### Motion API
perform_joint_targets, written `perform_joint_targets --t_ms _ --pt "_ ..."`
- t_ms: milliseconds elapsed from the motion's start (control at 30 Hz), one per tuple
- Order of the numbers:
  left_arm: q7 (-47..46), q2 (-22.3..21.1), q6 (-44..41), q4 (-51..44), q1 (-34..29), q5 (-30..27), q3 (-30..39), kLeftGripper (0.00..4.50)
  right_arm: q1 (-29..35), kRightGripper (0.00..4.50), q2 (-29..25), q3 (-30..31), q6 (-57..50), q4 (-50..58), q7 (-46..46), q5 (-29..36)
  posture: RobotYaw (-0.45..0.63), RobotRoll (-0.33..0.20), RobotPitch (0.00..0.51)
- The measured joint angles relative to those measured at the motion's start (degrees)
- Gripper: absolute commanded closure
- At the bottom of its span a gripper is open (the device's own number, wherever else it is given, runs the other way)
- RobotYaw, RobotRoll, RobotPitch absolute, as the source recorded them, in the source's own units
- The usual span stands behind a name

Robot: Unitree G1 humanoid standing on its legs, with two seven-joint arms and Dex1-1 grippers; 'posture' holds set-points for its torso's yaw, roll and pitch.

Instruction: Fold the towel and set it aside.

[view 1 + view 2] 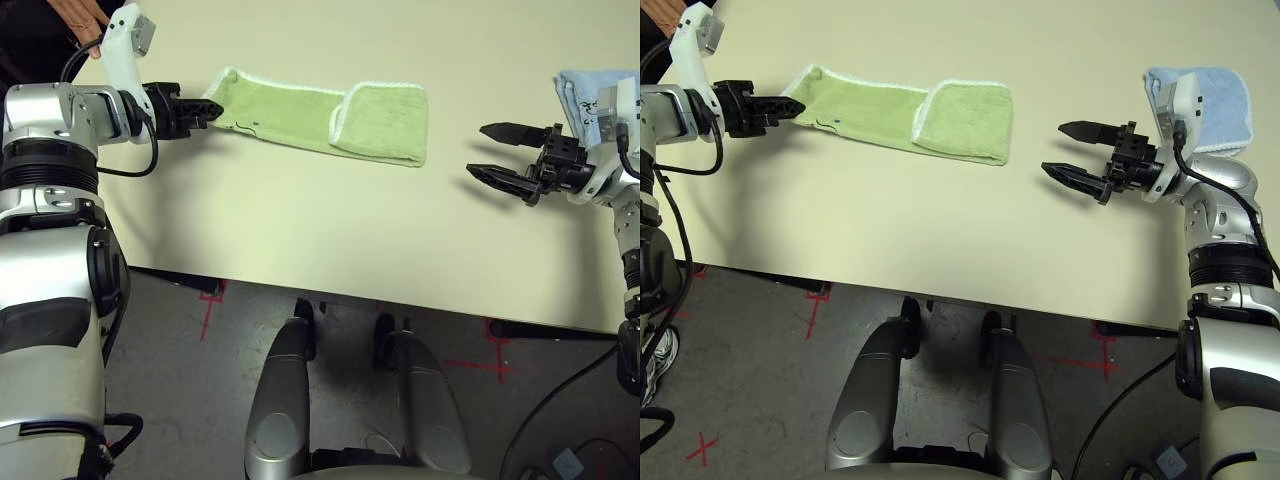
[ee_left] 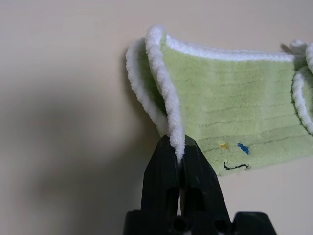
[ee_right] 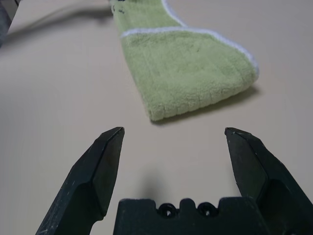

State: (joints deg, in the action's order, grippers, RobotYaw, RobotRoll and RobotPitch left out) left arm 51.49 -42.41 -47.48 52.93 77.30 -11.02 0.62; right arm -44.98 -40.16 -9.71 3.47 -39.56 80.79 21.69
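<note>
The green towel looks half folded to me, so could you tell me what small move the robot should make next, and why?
Probably lift the pinched end and carry it over toward the folded end. The left gripper is shut on the white edging of the towel, whose far end is already doubled over, while the right gripper is open, clear of the cloth.

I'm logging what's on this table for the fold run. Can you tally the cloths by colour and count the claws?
Green towel: 1
Light blue folded cloth: 1
Claws: 2, left claw shut on the towel's edge, right claw open
Total: 4
</note>
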Motion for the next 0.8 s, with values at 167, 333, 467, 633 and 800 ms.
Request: perform_joint_targets --t_ms 167,333,467,633,800 --pt "1.8 0.2 4.5 2.1 2.5 2.2 -1.3 4.45 0.5 0.00 -1.4 0.0 1.8 -1.8 0.4 -0.4 0.09 0.000 0.360" --pt "5.9 2.2 8.6 1.9 8.0 4.0 -3.3 4.45 -0.7 0.00 -1.5 -0.1 2.9 -4.5 -0.1 -0.5 0.10 0.000 0.362" --pt "11.8 4.6 10.1 1.2 9.6 5.7 -7.2 4.45 -2.1 0.00 -1.4 0.0 4.0 -5.8 -0.1 -0.5 0.10 0.000 0.357" --pt "17.9 6.5 7.4 -3.7 10.0 5.6 -9.2 4.45 -2.4 0.00 -1.0 0.0 4.4 -6.4 -0.1 -1.0 0.10 0.000 0.353" --pt "19.3 10.1 3.3 -9.4 10.1 4.1 -8.9 4.45 -2.9 0.00 -0.8 0.0 5.0 -6.8 -0.1 -1.1 0.10 0.000 0.348"
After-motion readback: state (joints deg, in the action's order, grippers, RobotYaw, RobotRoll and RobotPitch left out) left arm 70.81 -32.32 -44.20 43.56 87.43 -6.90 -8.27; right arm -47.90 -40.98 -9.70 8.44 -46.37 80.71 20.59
